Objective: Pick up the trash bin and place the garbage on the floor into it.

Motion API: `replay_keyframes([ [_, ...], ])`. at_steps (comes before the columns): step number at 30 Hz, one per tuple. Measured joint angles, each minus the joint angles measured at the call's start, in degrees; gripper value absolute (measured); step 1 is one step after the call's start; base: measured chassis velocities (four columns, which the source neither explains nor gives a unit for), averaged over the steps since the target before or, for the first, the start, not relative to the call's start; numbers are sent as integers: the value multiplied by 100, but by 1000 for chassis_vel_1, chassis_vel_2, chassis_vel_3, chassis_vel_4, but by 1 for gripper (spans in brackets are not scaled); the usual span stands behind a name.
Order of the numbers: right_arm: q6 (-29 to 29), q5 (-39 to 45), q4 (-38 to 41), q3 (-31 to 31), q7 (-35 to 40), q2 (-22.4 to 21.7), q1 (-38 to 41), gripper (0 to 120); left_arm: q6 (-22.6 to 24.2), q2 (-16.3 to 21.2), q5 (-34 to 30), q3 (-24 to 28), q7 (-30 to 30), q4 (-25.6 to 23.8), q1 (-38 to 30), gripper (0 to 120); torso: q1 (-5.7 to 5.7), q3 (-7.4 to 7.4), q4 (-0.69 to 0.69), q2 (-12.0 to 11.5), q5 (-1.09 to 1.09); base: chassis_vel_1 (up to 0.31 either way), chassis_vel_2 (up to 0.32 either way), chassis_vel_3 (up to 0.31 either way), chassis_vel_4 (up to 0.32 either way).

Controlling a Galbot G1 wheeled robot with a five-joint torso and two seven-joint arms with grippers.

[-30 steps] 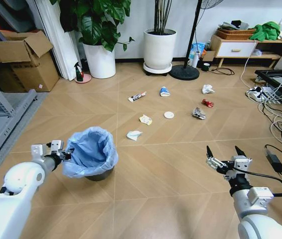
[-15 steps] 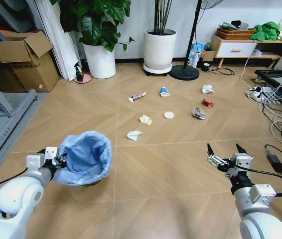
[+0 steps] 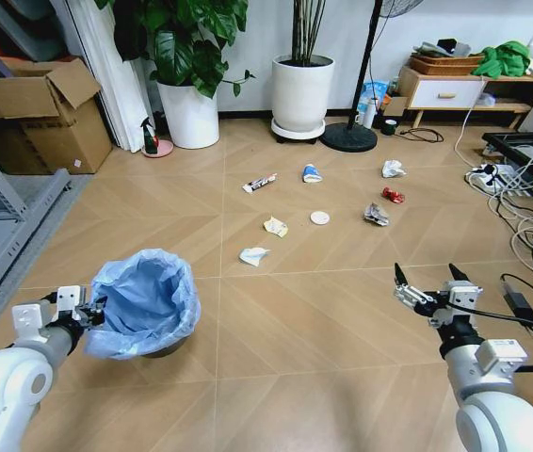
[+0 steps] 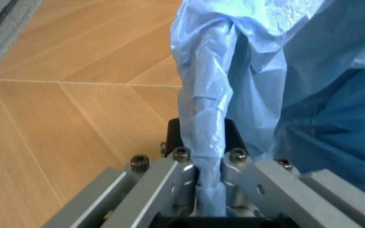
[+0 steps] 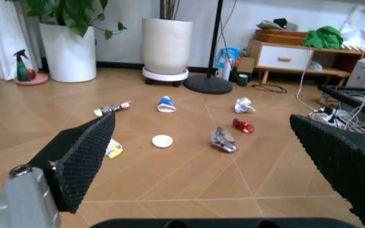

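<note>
The trash bin (image 3: 146, 303), black with a crinkled light blue liner, hangs at the lower left, tilted. My left gripper (image 3: 86, 314) is shut on its rim; the left wrist view shows the liner fold (image 4: 209, 142) pinched between the fingers. The garbage lies on the floor ahead: a white tube (image 3: 259, 182), a blue-white wrapper (image 3: 312, 173), a paper wad (image 3: 393, 169), a red packet (image 3: 393, 195), a silver packet (image 3: 375, 215), a round lid (image 3: 319, 217) and two more wads (image 3: 274, 226) (image 3: 253, 255). My right gripper (image 3: 428, 283) hovers open at the lower right, and its wrist view shows the lid (image 5: 162, 140).
Two white plant pots (image 3: 301, 92) and a fan base (image 3: 348, 137) stand by the back wall. Cardboard boxes (image 3: 36, 113) and a metal rack (image 3: 3, 226) line the left. Cables and a power strip (image 3: 492, 176) lie along the right. Bare wooden floor separates me from the litter.
My left arm has drawn back toward me and to the left, carrying the bin with it. The right gripper has barely shifted.
</note>
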Motion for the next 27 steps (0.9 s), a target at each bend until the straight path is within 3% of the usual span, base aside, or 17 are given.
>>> replay_keyframes([
  [17, -22, -41, 26, -6, -66, -13, -81, 100, -3, -137, 178, 149, -5, -152, 14, 0, 0, 0, 0, 0, 0, 0, 0, 0, 0],
  [27, 9, -90, 41, -22, -146, -16, -179, 100, -4, -215, 262, 146, -6, -237, 99, 0, 0, 0, 0, 0, 0, -83, 83, 71, -80],
])
